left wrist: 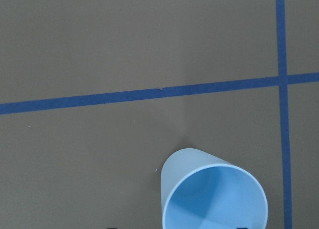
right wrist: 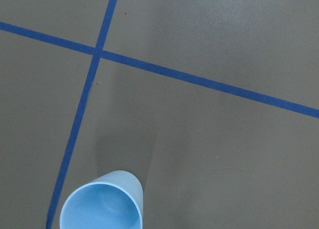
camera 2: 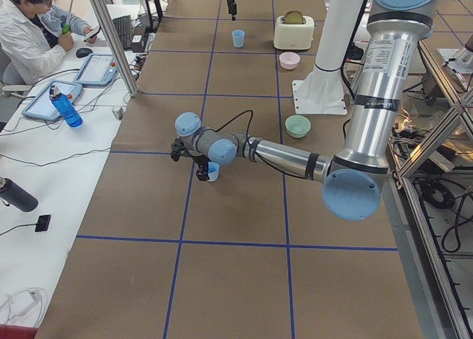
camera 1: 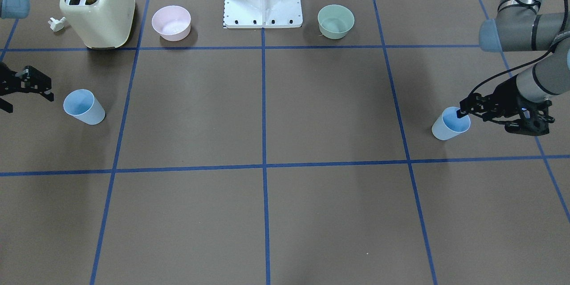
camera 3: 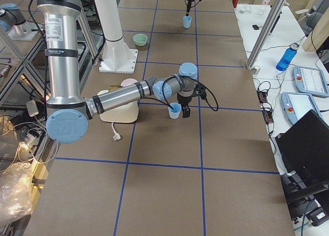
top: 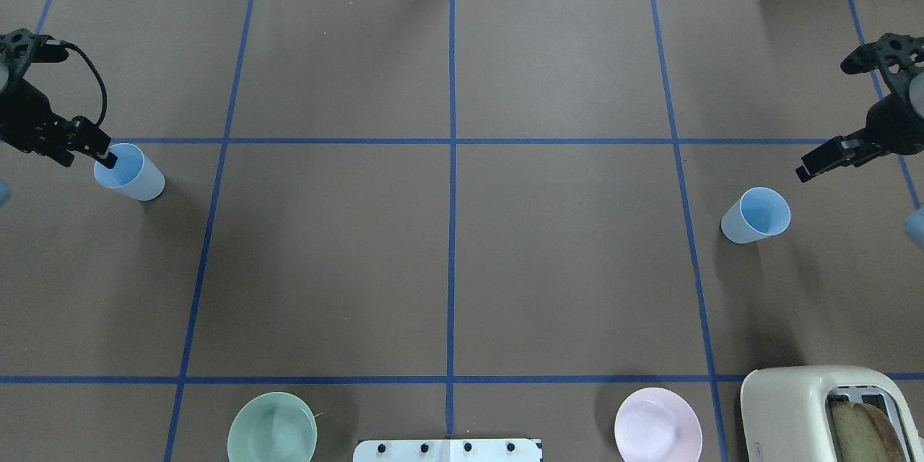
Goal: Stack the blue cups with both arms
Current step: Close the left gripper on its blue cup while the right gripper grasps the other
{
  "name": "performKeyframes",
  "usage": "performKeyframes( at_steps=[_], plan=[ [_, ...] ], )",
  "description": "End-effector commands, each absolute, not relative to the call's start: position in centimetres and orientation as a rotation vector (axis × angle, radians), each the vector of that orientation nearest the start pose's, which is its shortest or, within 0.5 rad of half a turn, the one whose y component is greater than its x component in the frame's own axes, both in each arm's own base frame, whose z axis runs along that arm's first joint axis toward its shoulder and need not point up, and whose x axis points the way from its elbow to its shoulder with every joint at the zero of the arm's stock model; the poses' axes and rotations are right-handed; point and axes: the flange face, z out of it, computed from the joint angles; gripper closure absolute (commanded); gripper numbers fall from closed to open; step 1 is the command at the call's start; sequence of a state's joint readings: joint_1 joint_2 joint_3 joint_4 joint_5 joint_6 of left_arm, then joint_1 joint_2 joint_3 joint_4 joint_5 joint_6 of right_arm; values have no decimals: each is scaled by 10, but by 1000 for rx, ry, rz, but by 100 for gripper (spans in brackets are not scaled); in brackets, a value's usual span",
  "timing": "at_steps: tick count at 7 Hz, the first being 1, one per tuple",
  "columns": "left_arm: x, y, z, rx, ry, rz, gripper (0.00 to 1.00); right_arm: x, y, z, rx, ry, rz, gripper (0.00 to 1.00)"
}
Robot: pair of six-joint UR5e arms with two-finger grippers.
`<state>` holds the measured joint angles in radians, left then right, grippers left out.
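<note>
On brown taped table (camera 1: pixel 334 111), left hand (camera 1: pixel 464 110) open at blue cup (camera 1: pixel 446 131), right hand (camera 1: pixel 48 88) open.

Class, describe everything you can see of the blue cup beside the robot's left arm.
The cup is a small pale-blue tumbler, plastic by its look, tapered, handleless, brighter blue inside and empty. It stands upright, mouth up, on the brown table at the robot's left end. The left hand hangs at its rim, fingers apart; contact cannot be told.
</note>
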<state>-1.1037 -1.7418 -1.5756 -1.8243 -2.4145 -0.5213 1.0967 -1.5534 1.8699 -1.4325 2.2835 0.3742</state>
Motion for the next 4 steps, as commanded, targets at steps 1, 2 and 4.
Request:
performKeyframes(
  at_steps=[1, 2, 4],
  plan=[
    [210, -543, 540, -37, 924, 132, 24, -187, -474, 482, 95, -827, -263, 2],
    [217, -541, 548, -46, 923, 141, 31, -187, -474, 481, 95, -828, -263, 2],
    [227, -538, 549, -49, 927, 159, 48, -187, -474, 481, 96, -828, -265, 2]
  ],
)
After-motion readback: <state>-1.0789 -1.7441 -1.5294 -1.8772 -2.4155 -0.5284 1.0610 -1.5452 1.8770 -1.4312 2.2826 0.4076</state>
